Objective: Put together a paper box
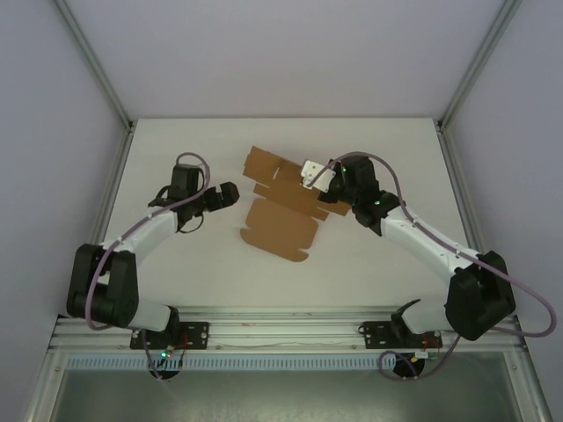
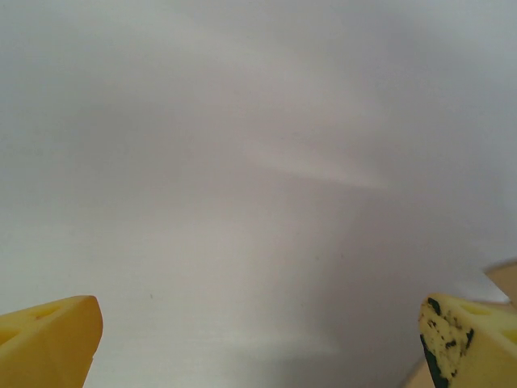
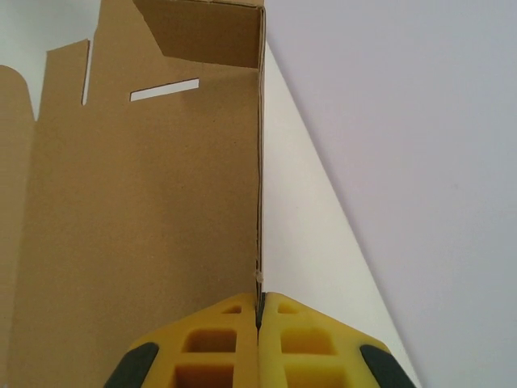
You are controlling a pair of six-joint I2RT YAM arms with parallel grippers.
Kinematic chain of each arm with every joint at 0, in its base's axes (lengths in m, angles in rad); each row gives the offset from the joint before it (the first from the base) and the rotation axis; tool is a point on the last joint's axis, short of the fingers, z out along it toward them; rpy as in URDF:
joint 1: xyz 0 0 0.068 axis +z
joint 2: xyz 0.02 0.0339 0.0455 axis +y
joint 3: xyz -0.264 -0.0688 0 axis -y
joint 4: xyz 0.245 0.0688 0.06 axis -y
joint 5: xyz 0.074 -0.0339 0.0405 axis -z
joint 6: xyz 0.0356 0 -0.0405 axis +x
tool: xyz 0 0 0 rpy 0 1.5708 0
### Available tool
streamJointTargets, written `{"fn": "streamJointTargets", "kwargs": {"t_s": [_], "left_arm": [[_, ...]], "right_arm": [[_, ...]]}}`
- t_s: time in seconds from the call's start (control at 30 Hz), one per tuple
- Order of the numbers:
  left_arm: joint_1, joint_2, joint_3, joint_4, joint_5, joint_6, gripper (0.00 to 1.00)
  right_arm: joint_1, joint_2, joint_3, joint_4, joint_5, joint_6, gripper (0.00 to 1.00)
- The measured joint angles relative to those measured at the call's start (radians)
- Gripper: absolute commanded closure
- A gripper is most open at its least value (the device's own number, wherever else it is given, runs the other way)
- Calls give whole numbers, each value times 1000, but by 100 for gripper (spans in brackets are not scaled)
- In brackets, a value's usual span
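Jaws of the right gripper (image 1: 310, 178) meet the upper edge of the paper box (image 1: 277, 207) in the top view; from above I cannot tell how far they stand apart. The box is a brown die-cut sheet, mostly flat, near the middle of the white worktop (image 1: 176, 149), between the two arms. The left gripper (image 1: 230, 195) points at the sheet's left side; near it, not touching.

Left wrist view: jaws wide, holding nothing; one yellow fingertip (image 2: 48, 343) in each lower corner, bare worktop (image 2: 258, 162) between them; a sliver of brown card (image 2: 505, 279) shows at the right edge, just above the right fingertip.

Right wrist view: jaws of the right gripper (image 3: 258, 317) pressed together on the thin edge of a side panel of the box (image 3: 137, 226); the panel stands upright, seen edge-on as a vertical line; the main sheet spreads to its left, with a narrow slot (image 3: 164, 90) cut through it; a small flap (image 3: 206, 32) is folded over at the far end.
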State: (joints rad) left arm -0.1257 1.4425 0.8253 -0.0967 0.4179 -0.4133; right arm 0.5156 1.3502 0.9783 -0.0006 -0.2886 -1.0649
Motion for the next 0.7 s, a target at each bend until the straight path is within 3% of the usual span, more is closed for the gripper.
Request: {"fn": "streamJointTargets", "kwargs": {"t_s": [0.3,0.7], "left_arm": [[-3,129,-16,228,177,50,7],[-7,150,-138,509,441,44,10]], "right_arm": [[-14,1,0,-18,-83,76,100],[-45,9,0,5,-87,139,100]]}}
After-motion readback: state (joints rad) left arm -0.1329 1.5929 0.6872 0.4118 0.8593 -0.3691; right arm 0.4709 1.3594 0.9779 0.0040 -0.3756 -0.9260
